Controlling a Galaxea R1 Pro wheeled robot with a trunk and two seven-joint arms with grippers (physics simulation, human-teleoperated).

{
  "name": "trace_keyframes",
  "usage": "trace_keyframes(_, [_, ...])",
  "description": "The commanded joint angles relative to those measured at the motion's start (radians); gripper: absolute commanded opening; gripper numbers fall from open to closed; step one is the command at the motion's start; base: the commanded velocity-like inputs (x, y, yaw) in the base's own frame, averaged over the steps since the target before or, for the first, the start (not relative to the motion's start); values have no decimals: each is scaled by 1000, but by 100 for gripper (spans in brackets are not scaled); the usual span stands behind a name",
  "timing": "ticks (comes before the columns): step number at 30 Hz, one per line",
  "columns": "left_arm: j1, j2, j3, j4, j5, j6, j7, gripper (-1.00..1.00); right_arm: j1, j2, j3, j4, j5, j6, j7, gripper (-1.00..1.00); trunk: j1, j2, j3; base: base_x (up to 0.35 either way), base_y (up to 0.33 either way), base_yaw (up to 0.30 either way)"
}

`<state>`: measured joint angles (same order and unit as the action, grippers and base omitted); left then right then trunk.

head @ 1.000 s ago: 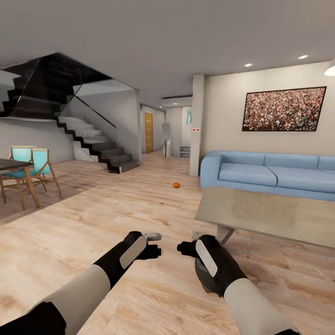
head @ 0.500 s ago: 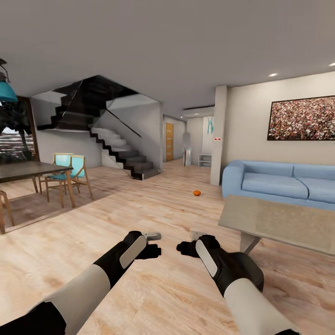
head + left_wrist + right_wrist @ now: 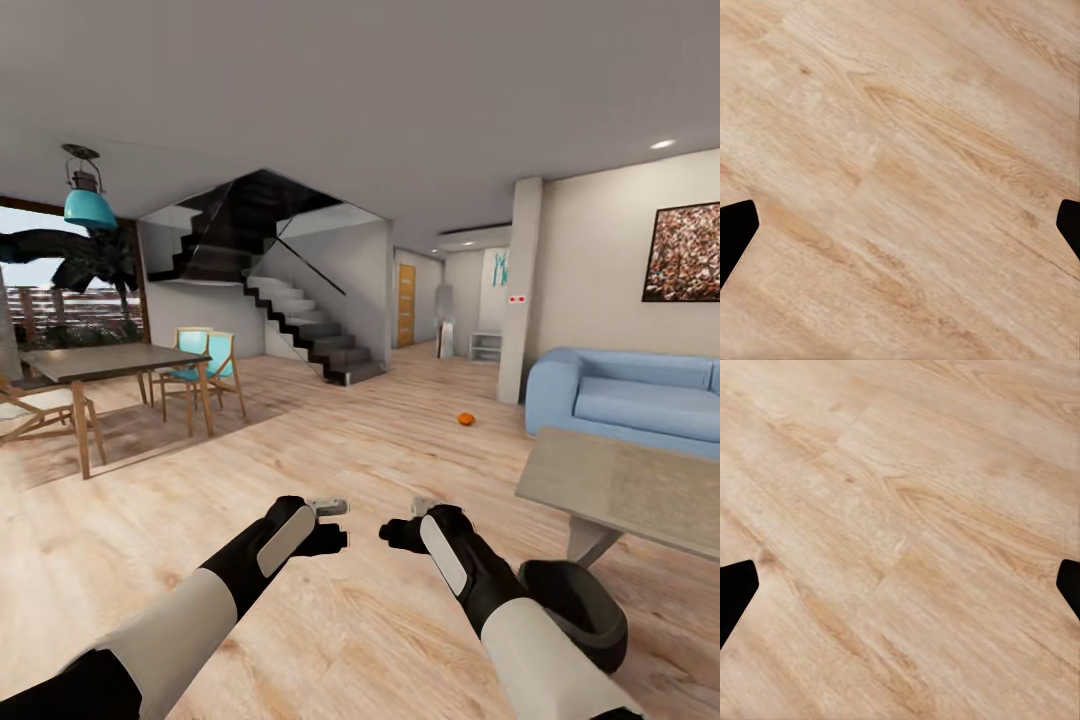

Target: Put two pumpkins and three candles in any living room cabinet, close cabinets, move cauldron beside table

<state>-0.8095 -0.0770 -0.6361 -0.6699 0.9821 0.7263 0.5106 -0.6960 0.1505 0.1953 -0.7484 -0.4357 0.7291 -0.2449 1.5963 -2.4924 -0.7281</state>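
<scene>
Both the left gripper [image 3: 335, 525] and the right gripper [image 3: 400, 522] hang over bare floor [image 3: 900, 165], fingers spread wide and holding nothing. One pumpkin [image 3: 465, 418] lies well ahead of the fingertips, and the cauldron [image 3: 578, 610] sits low beside the right forearm, next to the table [image 3: 620, 490]. Rolling on, the base could knock the cauldron or clip the table's corner; the cauldron is partly hidden by the arm, and the table runs off the frame.

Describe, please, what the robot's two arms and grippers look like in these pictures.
Both arms have pale beige forearm shells over black joints. Each wrist is glossy black with a long light-grey oval inlay, ending in the left gripper and right gripper, black with small grey metal parts. The jaws show as black tips.
</scene>
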Motion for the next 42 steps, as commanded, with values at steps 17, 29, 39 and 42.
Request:
trace_keyframes(17, [-1,0,-4,0,10,-1,8,100,0,3,27,-2,-11,3,-11,100,0,-1,-1,259,47,290])
trace_keyframes(29, [-1,0,-5,3,10,0,8,100,0,3,42,-2,-11,3,-11,100,-12,20,8,93,-45,290])
trace_keyframes(39, [-2,0,-4,11,12,1,10,100,0,4,44,-10,-11,4,-11,100,-50,90,37,2,-1,277])
trace_keyframes(42, [-2,0,-4,12,12,1,10,100,0,4,43,-23,-11,5,-12,100,-62,111,43,0,0,191])
